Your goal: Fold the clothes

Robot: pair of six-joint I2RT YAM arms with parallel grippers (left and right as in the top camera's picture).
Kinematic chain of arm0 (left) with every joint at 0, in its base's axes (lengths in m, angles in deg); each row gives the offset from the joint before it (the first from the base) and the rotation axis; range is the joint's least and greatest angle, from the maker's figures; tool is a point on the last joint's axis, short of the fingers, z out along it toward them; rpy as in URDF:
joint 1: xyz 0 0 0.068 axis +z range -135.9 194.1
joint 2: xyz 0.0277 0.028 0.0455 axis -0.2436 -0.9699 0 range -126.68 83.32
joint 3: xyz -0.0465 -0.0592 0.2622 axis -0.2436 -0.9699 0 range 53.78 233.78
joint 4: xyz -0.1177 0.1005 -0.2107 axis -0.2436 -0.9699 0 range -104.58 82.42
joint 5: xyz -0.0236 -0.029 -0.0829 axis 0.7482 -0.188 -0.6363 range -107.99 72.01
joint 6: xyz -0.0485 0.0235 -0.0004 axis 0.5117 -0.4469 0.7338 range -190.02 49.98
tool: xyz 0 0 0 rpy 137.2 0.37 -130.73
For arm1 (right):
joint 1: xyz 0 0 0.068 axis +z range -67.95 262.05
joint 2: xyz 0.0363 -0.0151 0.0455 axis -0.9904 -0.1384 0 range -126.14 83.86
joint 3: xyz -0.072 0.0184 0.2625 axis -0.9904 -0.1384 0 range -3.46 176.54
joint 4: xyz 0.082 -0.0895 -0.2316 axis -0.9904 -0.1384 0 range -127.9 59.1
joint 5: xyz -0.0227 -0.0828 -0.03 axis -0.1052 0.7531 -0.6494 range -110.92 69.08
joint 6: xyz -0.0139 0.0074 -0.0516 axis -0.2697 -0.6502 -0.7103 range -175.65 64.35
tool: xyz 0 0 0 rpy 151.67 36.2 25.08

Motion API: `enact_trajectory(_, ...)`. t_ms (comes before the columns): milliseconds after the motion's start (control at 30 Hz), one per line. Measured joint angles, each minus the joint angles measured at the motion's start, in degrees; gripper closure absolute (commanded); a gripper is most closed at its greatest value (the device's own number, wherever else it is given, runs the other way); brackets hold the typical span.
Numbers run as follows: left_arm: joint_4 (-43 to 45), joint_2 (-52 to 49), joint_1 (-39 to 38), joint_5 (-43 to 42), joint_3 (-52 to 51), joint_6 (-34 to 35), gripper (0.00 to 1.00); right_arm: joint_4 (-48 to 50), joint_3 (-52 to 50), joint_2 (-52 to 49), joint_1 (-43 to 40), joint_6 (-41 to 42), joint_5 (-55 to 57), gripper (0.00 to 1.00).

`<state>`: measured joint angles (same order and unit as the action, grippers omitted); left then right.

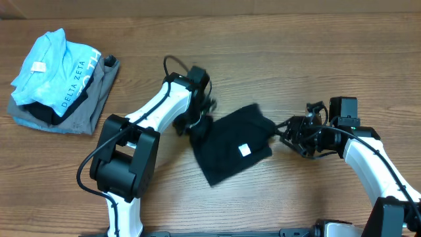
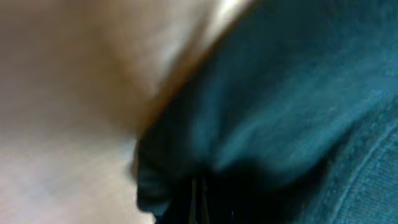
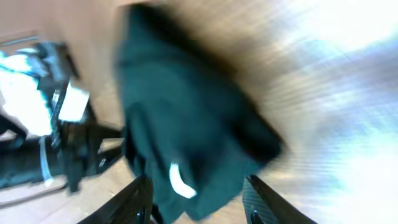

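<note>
Shirt (image 1: 230,148) lies folded. Left gripper (image 1: 199,125) at its left edge, grip unreadable; right gripper (image 1: 284,131) at right corner, fingers part open.

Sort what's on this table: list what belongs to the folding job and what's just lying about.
In the job:
- black T-shirt, mid-table, small white tag showing

Lying about:
- light blue "DELTA ZETA" shirt, top left of the overhead view
- grey garment underneath it

Black T-shirt (image 1: 233,145) lies folded, white tag up
</note>
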<state>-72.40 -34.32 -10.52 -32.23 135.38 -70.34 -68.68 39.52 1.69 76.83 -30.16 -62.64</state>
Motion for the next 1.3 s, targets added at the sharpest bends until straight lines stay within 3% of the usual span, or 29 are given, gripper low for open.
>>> enact_trajectory(67,-6.47,-0.07,-0.02,-1.84,-0.50,0.57,0.95,-3.98,-0.02,0.00,-0.02,0.09,2.14,0.49)
enact_trajectory(167,-9.33,-0.07,0.00,-3.98,-0.87,1.01,0.95,-8.57,-0.07,0.00,-0.02,0.94,5.44,0.49)
enact_trajectory(300,-8.22,1.49,0.02,-5.51,-1.01,2.58,0.89,-8.79,-2.56,0.07,0.13,3.37,7.85,0.76)
enact_trajectory(367,-6.62,3.85,0.26,-5.99,-0.96,3.58,0.85,-5.68,-5.16,0.07,0.76,5.95,8.48,0.82)
enact_trajectory(533,-4.96,11.61,1.40,-6.01,1.70,6.08,0.75,7.85,-12.87,0.11,5.20,16.04,8.17,0.89)
enact_trajectory(667,-6.01,16.90,2.64,-4.33,5.60,7.06,0.70,18.64,-15.43,0.09,9.99,25.97,7.41,0.90)
enact_trajectory(967,-6.58,20.13,3.13,-2.27,7.39,7.74,0.71,56.24,-15.28,-6.78,16.59,37.73,10.91,0.92)
enact_trajectory(1067,-7.80,20.13,3.13,-0.44,7.39,8.39,0.70,57.27,-14.12,-9.55,15.43,36.46,10.38,0.86)
enact_trajectory(1233,-9.57,20.13,3.13,3.89,7.39,9.27,0.69,48.87,-9.11,-10.16,11.63,27.96,2.67,0.46)
enact_trajectory(1300,-9.57,20.13,3.13,4.94,7.39,9.40,0.67,43.21,-6.71,-10.16,10.45,25.46,-0.74,0.45)
